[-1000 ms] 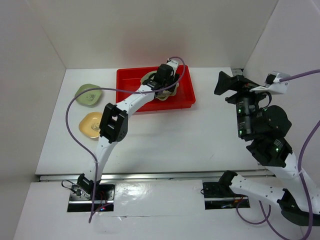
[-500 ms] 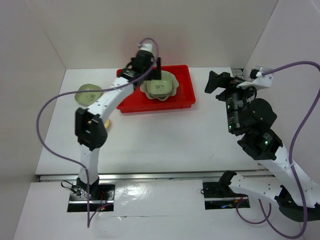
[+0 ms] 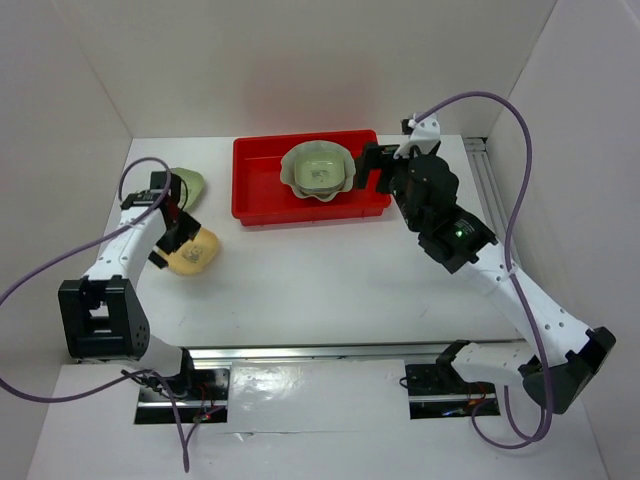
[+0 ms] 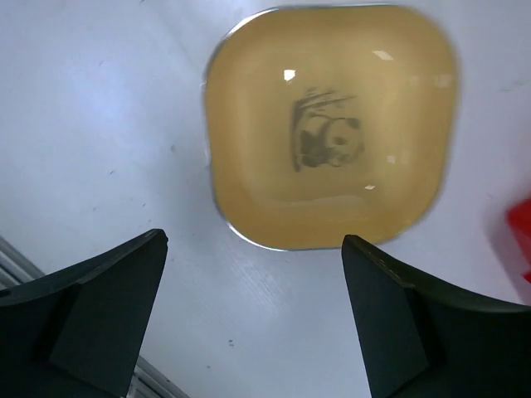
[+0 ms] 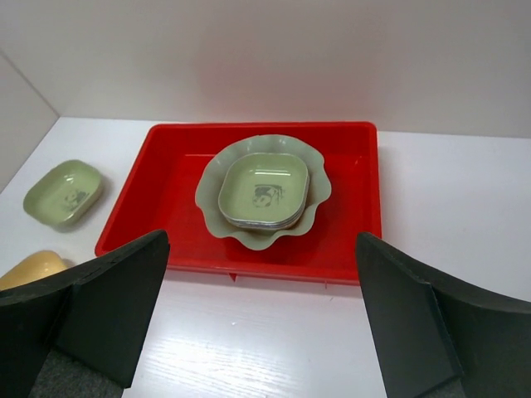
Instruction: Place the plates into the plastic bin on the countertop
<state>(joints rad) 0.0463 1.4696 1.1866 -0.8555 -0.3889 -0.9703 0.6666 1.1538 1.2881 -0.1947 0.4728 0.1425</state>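
Left wrist, glossy rounded-square yellow plate [image 4: 328,124], smooth white countertop [image 4: 99,124]

Top: high above the near edge, looking down. Left wrist: close over yellow plate [image 4: 328,124] by left edge. Right wrist: facing far-edge red bin [image 5: 166,199]. Both shared overhead.

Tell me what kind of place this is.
Most likely a robot test bench, not a real kitchen: a white countertop boxed in by plain white walls, two robot arms mounted at its near edge, and plates stacked in a red plastic bin.
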